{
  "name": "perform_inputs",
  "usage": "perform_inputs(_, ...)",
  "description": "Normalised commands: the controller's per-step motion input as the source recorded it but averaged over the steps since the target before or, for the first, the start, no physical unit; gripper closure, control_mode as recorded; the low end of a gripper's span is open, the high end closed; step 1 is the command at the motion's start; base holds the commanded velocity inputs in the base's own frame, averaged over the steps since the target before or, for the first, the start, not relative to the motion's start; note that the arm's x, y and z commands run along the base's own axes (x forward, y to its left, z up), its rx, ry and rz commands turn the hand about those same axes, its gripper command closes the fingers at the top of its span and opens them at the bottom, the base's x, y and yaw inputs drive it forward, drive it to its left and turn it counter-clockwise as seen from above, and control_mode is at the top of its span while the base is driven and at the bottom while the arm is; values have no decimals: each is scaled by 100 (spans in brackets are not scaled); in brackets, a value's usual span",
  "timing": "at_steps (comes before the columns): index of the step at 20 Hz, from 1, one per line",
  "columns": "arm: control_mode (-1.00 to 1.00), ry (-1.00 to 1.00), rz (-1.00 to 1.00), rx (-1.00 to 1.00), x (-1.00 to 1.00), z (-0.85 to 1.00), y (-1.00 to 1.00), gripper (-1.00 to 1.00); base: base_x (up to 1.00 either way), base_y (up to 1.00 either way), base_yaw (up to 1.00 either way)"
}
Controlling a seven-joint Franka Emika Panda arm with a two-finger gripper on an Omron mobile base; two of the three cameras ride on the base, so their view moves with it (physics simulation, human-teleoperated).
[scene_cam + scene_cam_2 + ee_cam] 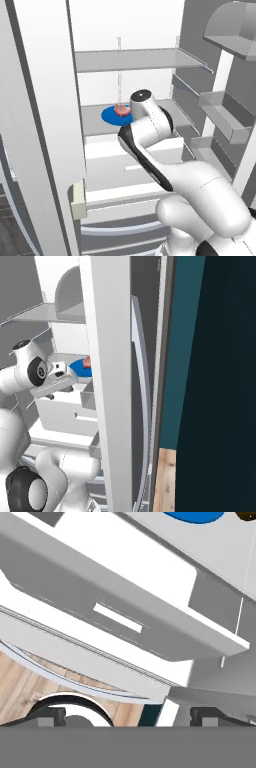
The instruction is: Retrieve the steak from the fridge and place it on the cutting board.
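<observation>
The gripper (127, 714) hangs spread wide and empty before the fridge (130, 60) drawer (125, 619), touching nothing.

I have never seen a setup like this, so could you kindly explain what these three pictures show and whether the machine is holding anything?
It is a white robot arm on a drivable base, in a simulated kitchen, facing an open fridge. Two pictures come from cameras on the base, behind the arm to its left and right. The third looks along the pincer, whose two dark tips stand wide apart with nothing between them, so nothing is held. On a grey fridge shelf lies a blue plate with the pinkish steak on it. Below is a white drawer.
</observation>
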Motion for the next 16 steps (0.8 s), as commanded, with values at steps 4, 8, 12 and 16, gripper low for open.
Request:
perform_inputs(4, -100, -17, 12, -17, 0, 0, 16, -100, 0, 0, 0)
perform_inputs(8, -100, -19, 13, -11, 3, 0, 17, -100, 0, 0, 0)
perform_inputs(12, -100, -4, 12, -4, 20, 5, 10, -100, 0, 0, 0)
perform_inputs(16, -100, -1, 6, -1, 53, 9, 10, -100, 0, 0, 0)
